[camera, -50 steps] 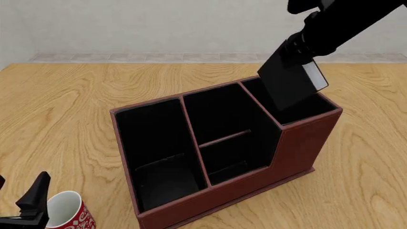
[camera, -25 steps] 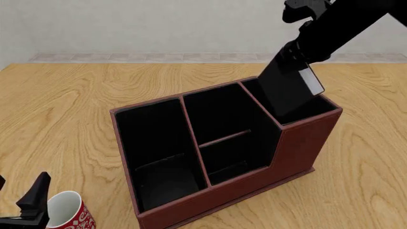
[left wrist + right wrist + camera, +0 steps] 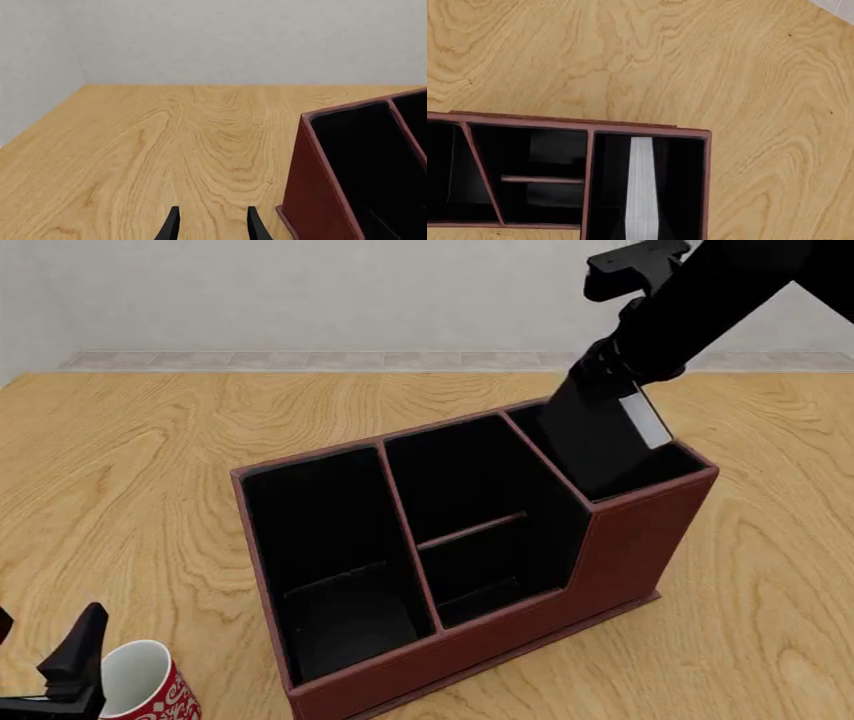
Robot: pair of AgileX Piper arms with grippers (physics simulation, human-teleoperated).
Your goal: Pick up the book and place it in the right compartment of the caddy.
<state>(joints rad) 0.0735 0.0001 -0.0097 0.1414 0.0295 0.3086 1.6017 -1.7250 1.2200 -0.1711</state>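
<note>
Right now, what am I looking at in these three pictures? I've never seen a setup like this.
These are computer-rendered pictures of two robot arms at a wooden table. The wide picture comes from a fixed camera above and behind the arms. The other two come from small cameras mounted on each arm, looking along its fingers.

On the table stands a reddish-brown caddy, an organiser box with four black-lined sections. Near the left arm sits a red-and-white mug.

The right gripper holds a small black book with white page edges, lowering it into the right compartment, the taller end section. The right wrist picture looks straight down on those white pages inside that section.

The left gripper is open, holds nothing, and waits low beside the caddy.
</note>
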